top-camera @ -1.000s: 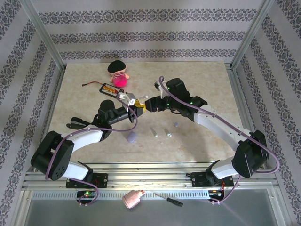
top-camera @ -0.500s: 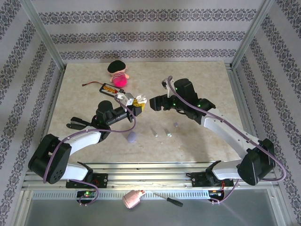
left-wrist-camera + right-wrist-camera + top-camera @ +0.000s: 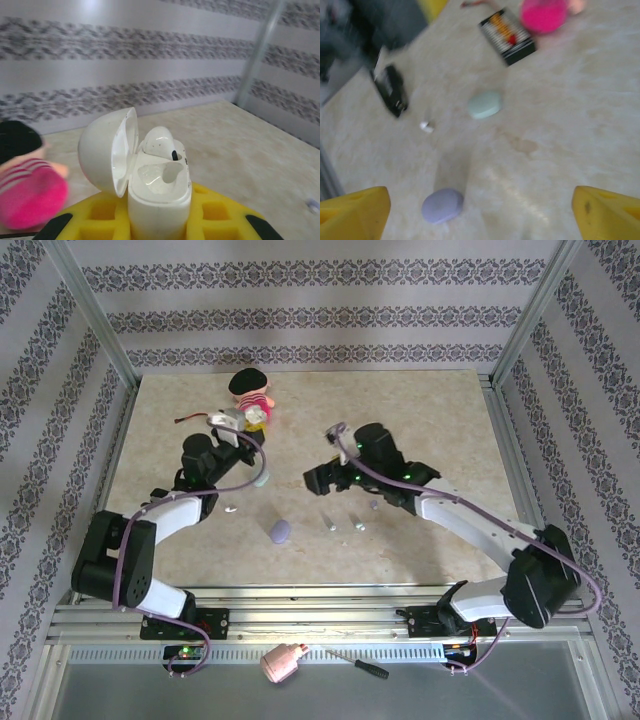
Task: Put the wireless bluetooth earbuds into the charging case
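Observation:
My left gripper [image 3: 160,222] is shut on a white charging case [image 3: 160,200], held upright between its yellow fingers with the lid [image 3: 107,150] swung open. One white earbud [image 3: 160,142] sits in the far slot; the near slot is empty. In the top view this gripper [image 3: 228,426] hangs close to the doll. My right gripper [image 3: 316,480] is open over the table's middle with nothing between its yellow fingertips [image 3: 355,210]. Loose earbuds lie on the table: two pale stems [image 3: 327,523] [image 3: 358,525], a lilac bud [image 3: 373,505] and a white bud [image 3: 230,508] [image 3: 426,126].
A lilac pebble case [image 3: 281,531] [image 3: 442,205] lies below the right gripper, and a mint-green case [image 3: 484,104] lies beyond it. A pink doll [image 3: 252,395] [image 3: 25,185] and a black battery pack [image 3: 509,31] sit at the back left.
The two grippers have parted. My left arm swung back and left toward the doll with the case. My right gripper opened wider and dropped toward the table's middle.

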### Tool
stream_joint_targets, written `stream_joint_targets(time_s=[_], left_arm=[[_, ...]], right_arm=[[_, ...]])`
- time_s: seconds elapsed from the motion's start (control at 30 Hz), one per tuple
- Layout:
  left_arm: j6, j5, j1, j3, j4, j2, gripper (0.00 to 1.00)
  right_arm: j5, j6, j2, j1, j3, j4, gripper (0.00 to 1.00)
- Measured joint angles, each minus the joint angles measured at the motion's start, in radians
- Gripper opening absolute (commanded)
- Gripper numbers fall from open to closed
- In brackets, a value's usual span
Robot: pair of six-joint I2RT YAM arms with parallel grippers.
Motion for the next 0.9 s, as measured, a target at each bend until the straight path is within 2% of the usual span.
stream_joint_targets(time_s=[0.07, 0.23, 0.47, 0.5, 0.77, 0.9], left_arm=[[-0.018, -0.015, 0.053, 0.019, 0.009, 0.021, 0.0], [-0.076, -0.032, 0.166, 0.051, 0.009, 0.044, 0.0], [-0.13, -0.042, 0.261, 0.083, -0.041, 0.041, 0.0], [-0.137, -0.042, 0.273, 0.083, -0.054, 0.038, 0.0], [-0.213, -0.042, 0.352, 0.095, -0.132, 0.019, 0.0], [-0.226, -0.041, 0.36, 0.101, -0.165, 0.003, 0.0]], right_arm=[[-0.028, -0.053, 0.06, 0.046, 0.011, 0.002, 0.8], [-0.043, -0.203, 0.225, 0.165, 0.077, -0.005, 0.77], [-0.019, -0.362, 0.483, 0.272, 0.309, -0.041, 0.69], [-0.013, -0.382, 0.52, 0.282, 0.346, -0.042, 0.65], [0.011, -0.451, 0.753, 0.3, 0.595, -0.094, 0.54], [0.023, -0.453, 0.85, 0.3, 0.709, -0.123, 0.53]])
